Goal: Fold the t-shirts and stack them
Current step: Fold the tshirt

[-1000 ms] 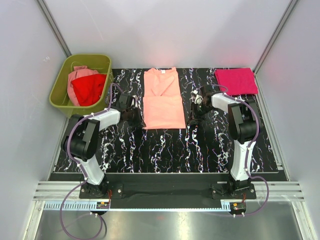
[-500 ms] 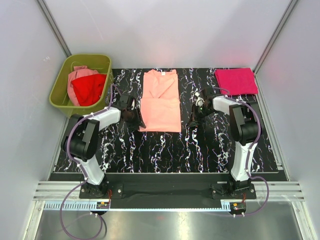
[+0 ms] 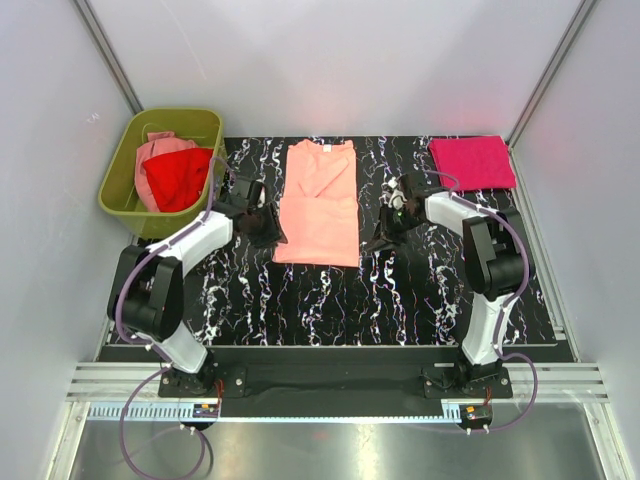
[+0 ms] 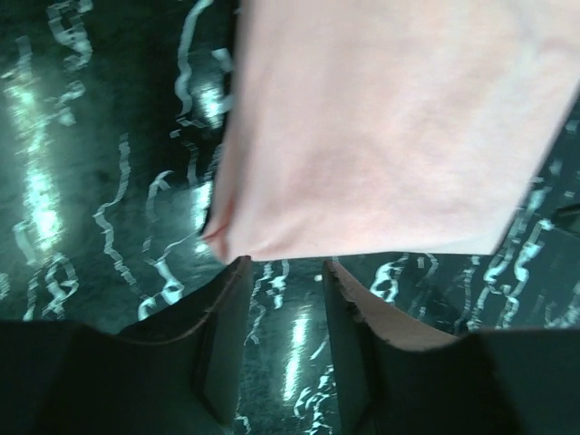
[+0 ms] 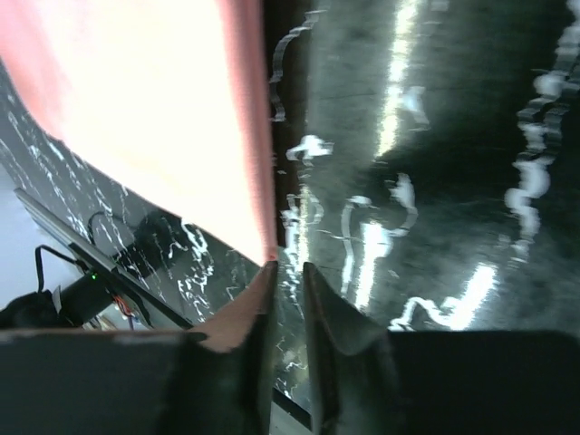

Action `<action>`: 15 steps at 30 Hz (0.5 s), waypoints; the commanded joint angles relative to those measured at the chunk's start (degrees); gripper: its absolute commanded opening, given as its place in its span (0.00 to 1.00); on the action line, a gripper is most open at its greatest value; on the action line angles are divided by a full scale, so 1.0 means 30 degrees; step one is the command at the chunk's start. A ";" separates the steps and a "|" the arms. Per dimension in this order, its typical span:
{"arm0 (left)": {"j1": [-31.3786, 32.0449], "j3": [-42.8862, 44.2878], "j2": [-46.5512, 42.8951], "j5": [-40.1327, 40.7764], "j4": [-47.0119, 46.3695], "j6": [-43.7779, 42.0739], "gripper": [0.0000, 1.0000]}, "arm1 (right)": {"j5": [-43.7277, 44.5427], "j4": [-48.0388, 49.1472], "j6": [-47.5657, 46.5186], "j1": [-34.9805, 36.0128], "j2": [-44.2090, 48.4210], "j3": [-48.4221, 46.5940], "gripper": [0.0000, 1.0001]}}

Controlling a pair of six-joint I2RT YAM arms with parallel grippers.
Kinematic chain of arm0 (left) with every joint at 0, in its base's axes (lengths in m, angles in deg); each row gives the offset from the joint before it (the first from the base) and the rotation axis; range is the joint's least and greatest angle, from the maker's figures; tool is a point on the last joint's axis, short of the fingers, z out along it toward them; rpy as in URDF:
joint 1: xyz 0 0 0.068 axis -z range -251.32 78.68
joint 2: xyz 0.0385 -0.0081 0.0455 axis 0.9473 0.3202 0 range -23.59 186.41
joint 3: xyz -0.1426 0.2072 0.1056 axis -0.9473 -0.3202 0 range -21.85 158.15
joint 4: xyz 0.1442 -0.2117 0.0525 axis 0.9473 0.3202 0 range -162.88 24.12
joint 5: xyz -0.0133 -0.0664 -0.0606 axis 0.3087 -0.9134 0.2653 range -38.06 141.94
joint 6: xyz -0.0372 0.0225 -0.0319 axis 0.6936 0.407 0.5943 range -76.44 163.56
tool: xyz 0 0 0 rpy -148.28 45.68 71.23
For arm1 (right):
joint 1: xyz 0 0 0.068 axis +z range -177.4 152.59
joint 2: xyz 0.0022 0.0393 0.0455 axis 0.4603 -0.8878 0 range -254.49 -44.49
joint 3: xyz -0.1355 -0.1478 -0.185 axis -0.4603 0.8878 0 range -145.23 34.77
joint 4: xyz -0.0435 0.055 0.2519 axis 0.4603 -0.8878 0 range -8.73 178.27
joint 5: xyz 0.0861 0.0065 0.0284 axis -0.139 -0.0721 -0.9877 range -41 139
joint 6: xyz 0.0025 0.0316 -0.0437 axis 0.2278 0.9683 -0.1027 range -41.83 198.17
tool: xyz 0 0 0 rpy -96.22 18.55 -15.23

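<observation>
A salmon-peach t-shirt (image 3: 318, 205) lies flat in a long narrow strip at mid-table. My left gripper (image 3: 272, 232) sits just off its near left corner, my right gripper (image 3: 380, 238) just off its near right corner. In the left wrist view the left gripper (image 4: 285, 268) is open, only table between the fingers, the shirt corner (image 4: 227, 237) just beyond them. The right gripper (image 5: 288, 270) shows a narrow empty gap, the shirt's edge (image 5: 258, 181) ending at its left fingertip. A magenta-pink t-shirt (image 3: 472, 161) lies folded at the back right.
An olive-green bin (image 3: 124, 168) at the back left holds a red t-shirt (image 3: 178, 178) and a dusty pink one (image 3: 158, 150). The black marbled mat (image 3: 330, 300) covers the table; grey walls close in both sides and the back.
Both grippers drew the salmon shirt's lower edge toward the near side, so it lies longer and flatter. Then both opened and let go, the left first, the right just now.
</observation>
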 commanded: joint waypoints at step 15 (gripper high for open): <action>0.0315 -0.0017 0.2155 0.1366 0.0280 0.0681 0.31 | 0.0889 0.2118 0.1453 0.1860 -0.0841 0.0261 0.15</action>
